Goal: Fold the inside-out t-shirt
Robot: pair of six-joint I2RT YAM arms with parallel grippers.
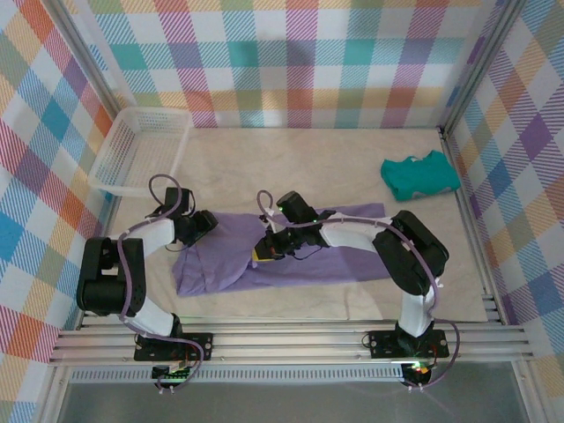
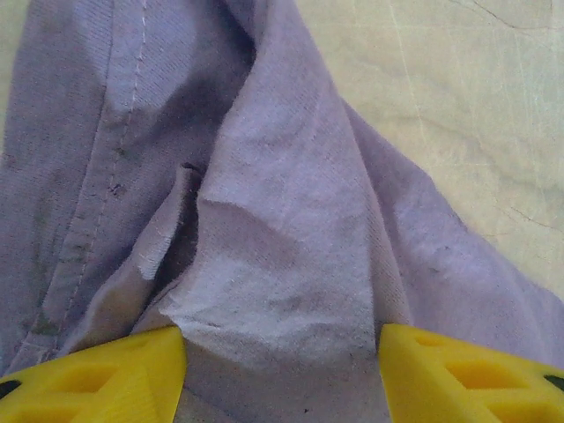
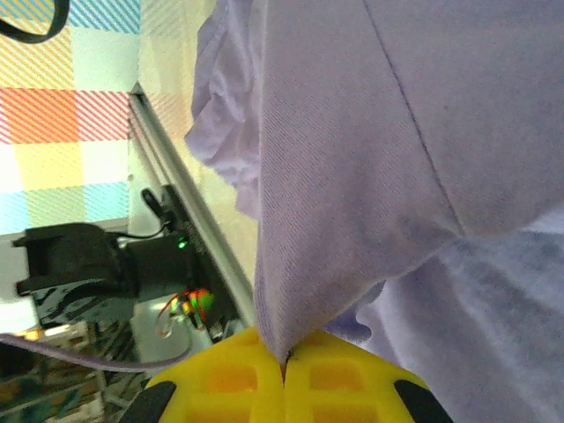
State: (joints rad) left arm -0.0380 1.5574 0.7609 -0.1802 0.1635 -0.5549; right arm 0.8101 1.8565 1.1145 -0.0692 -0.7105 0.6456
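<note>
One table carries your t-shirt mid-table between both arms, where your right gripper clamps a lifted fold of it and your left gripper presses its left edge, jaws wide.

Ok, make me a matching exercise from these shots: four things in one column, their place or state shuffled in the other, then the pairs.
Things:
1. left tool
2. right tool
3. teal garment
4. white basket

Place or state:
A. far left of the table
B. shut on a fold of the lavender t-shirt
C. far right of the table
D. open over the t-shirt

Pairs: 1-D; 2-B; 3-C; 4-A
</note>
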